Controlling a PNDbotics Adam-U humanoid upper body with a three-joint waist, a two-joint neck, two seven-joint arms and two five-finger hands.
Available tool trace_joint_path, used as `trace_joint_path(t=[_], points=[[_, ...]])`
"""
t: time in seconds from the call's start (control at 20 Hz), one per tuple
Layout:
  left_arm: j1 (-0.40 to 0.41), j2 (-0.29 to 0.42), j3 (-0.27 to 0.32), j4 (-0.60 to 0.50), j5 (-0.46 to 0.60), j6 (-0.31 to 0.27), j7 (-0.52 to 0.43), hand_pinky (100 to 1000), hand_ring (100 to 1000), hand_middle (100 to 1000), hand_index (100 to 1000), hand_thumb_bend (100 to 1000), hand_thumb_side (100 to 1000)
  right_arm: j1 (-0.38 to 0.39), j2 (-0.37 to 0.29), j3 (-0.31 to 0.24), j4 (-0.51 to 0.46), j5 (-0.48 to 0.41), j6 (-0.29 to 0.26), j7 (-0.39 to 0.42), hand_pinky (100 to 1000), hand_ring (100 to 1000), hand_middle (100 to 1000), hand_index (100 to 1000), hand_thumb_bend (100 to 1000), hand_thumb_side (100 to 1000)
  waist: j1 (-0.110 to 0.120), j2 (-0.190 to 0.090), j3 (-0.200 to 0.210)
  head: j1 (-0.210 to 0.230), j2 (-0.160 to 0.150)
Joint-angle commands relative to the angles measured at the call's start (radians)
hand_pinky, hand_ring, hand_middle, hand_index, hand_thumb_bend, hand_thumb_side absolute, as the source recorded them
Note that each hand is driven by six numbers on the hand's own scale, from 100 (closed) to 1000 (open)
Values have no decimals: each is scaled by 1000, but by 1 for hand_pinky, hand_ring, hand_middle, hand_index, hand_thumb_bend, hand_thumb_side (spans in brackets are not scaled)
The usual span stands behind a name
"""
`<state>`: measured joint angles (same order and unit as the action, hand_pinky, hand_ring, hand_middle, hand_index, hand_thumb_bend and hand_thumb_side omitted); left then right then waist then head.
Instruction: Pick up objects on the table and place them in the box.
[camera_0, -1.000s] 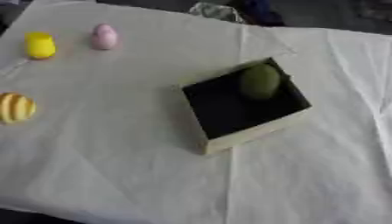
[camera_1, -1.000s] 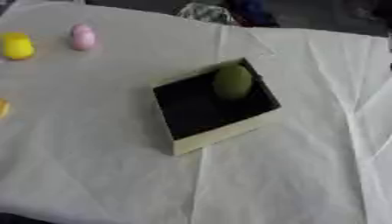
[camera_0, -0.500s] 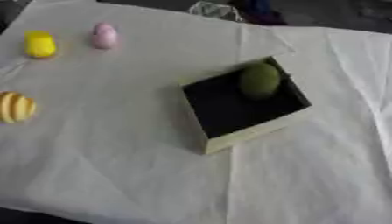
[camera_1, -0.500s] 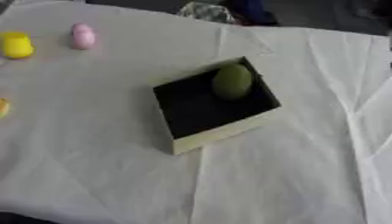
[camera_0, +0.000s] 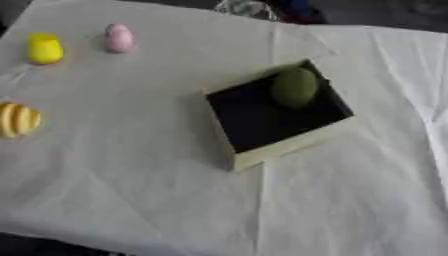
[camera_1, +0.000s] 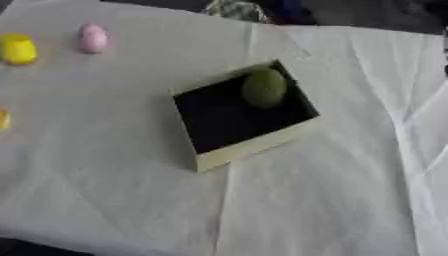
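Observation:
A square box (camera_0: 289, 146) with pale walls and a dark inside sits tilted near the middle of the white cloth. An olive-green rounded object (camera_0: 293, 87) lies in its far corner. On the cloth to the left lie a pink egg-shaped object (camera_0: 118, 38), a yellow object (camera_0: 44, 48) and a yellow-and-white striped round object (camera_0: 17, 119) by the left edge. Neither hand shows in either view.
A white wrinkled cloth (camera_0: 131, 190) covers the table. Beyond its far edge lie a clear crinkled thing (camera_0: 248, 8) and something dark blue (camera_0: 297, 10). The cloth's near edge drops off at the bottom left.

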<state>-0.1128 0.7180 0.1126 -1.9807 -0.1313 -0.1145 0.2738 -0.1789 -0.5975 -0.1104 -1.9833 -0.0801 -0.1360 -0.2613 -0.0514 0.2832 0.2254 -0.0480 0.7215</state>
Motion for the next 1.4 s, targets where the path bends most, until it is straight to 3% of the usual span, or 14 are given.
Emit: trace_joint_path(t=[0.05,0.3,0.45,0.65,0.95,1.2,1.4], points=[[15,124,9,-7,-64,55,-42,808,793,751,854,100,458,-4,-38,-5,-17,6,1,-3,903,763,707,786,100,660,18,-29,2,-7,0],[27,220,27,105,-190,98,-242,824,820,779,890,138,423,0,-40,-6,-17,11,2,-4,903,763,707,786,100,660,21,-27,4,-14,2],[9,260,39,207,-233,76,-354,841,840,791,905,310,290,1,-42,-5,-17,13,3,-4,903,763,707,786,100,661,22,-27,6,-15,7],[-30,293,43,324,-287,37,-450,858,862,797,895,433,100,1,-41,-2,-17,14,5,-1,903,763,707,787,100,661,22,-26,6,-8,12],[-59,322,26,431,-308,-14,-599,876,875,779,874,624,100,3,-40,1,-17,17,6,5,903,761,705,786,100,662,22,-25,5,-2,17],[-79,313,0,505,-338,-11,-621,866,865,781,869,604,100,-1,-39,5,-17,12,8,11,903,760,704,786,100,663,27,-27,2,67,13],[-108,300,-29,565,-355,-11,-601,843,856,784,863,578,100,-2,-39,5,-17,11,5,12,903,760,704,786,100,661,24,-29,-3,65,14]])
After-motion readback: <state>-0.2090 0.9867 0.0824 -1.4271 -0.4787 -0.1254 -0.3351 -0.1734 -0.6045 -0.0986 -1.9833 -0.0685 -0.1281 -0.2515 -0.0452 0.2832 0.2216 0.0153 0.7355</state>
